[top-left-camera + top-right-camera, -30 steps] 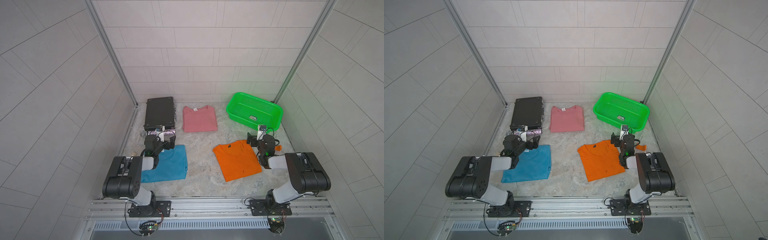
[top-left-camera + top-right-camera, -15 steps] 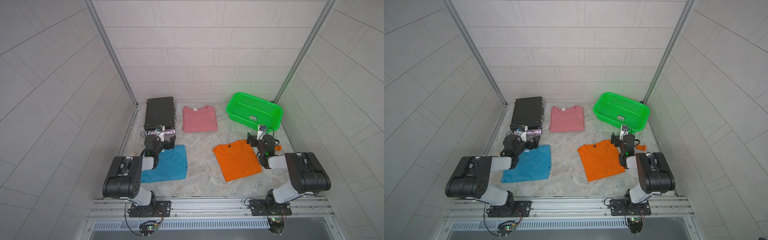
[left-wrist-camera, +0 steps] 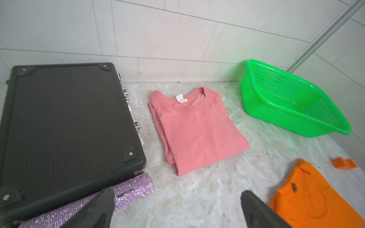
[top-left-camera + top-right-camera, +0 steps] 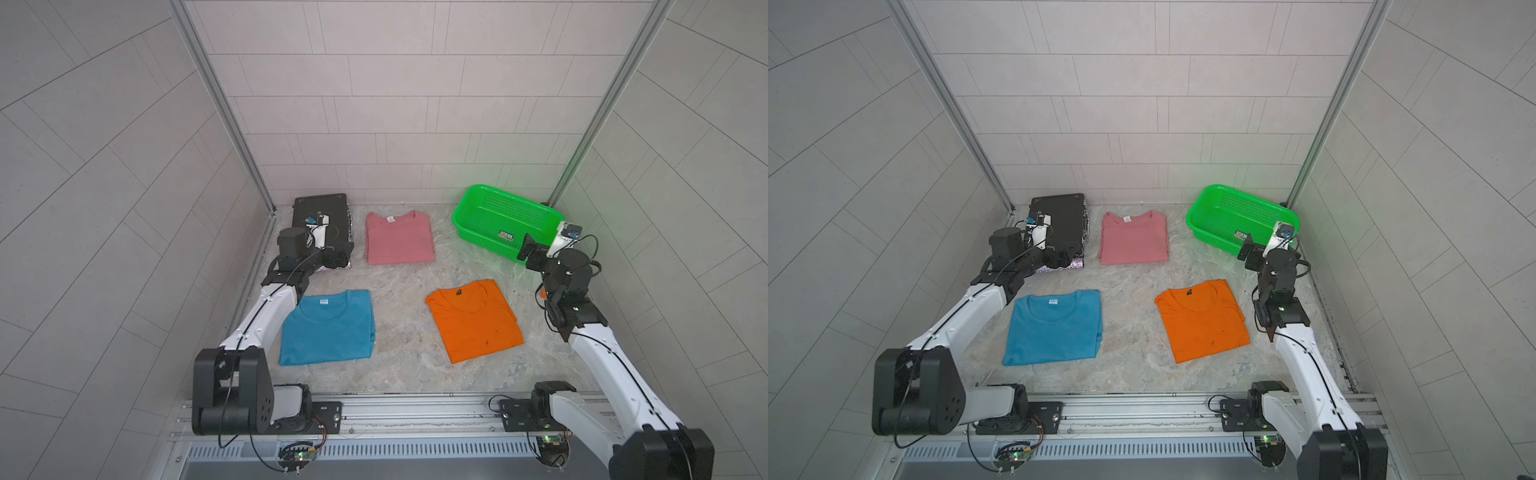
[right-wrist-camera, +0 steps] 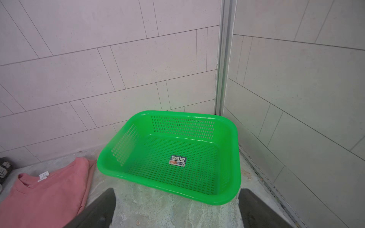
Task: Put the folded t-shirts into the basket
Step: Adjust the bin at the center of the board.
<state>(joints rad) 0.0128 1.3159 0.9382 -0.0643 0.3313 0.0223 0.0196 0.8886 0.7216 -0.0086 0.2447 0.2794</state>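
Marbled tabletop point(image 4: 403, 282) bearing black case point(image 4: 332, 203), pink t-shirt point(image 4: 399, 243) and green basket point(image 4: 486, 239) at rear; teal t-shirt point(image 4: 328, 328) and orange t-shirt point(image 4: 476, 322) in front; glittery purple roll point(image 3: 134, 189) against the case.

Bright, even, diffuse light; shadows are faint and soft. The bright green perforated plastic basket point(image 4: 482, 237) throws a green tint onto the far wall point(image 4: 478, 174) and the marbled bench point(image 4: 403, 291). Both top views bow tile lines at their edges. The left wrist view is blur-smeared, the basket most.
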